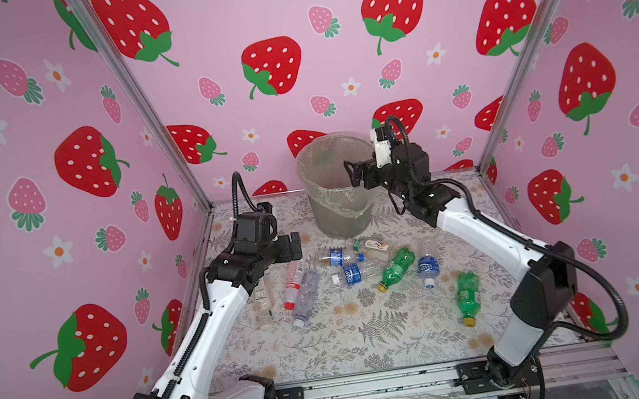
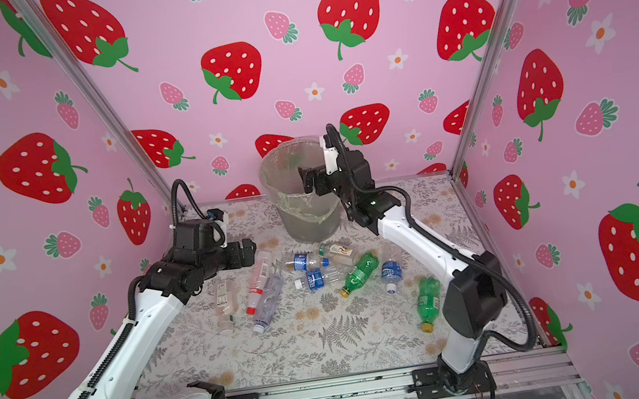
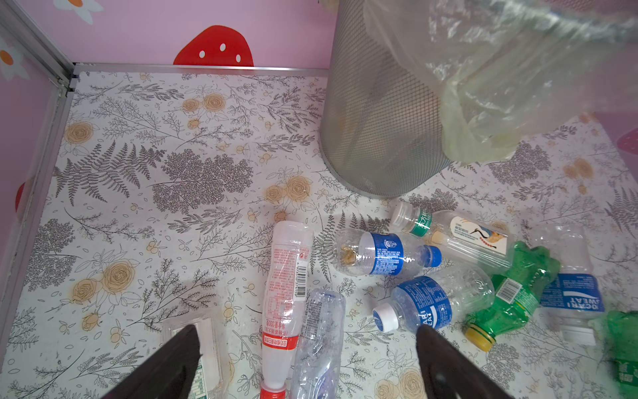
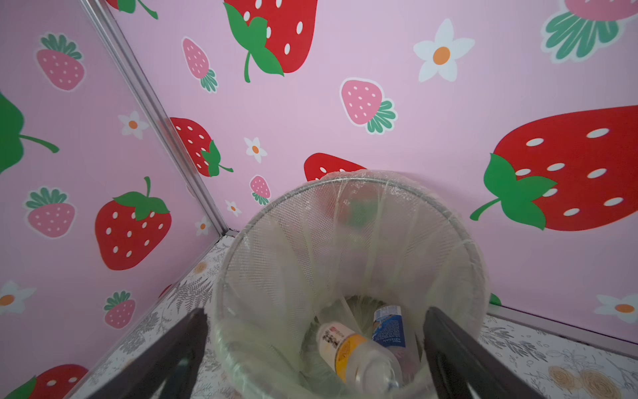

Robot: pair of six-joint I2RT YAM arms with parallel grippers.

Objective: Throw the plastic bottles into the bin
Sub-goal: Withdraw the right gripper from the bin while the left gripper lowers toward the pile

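The bin stands at the back of the table, lined with a clear bag. My right gripper hangs open over its mouth, holding nothing. Inside lie a yellow-labelled bottle and a blue-labelled bottle. Several plastic bottles lie on the table in front of the bin: a red-labelled one, a crumpled clear one, blue-labelled ones, and two green ones. My left gripper is open above the red-labelled bottle.
Pink strawberry walls with aluminium corner posts close in the table on three sides. The floral table cover is bare toward the front. The bin's mesh wall rises just behind the bottle cluster.
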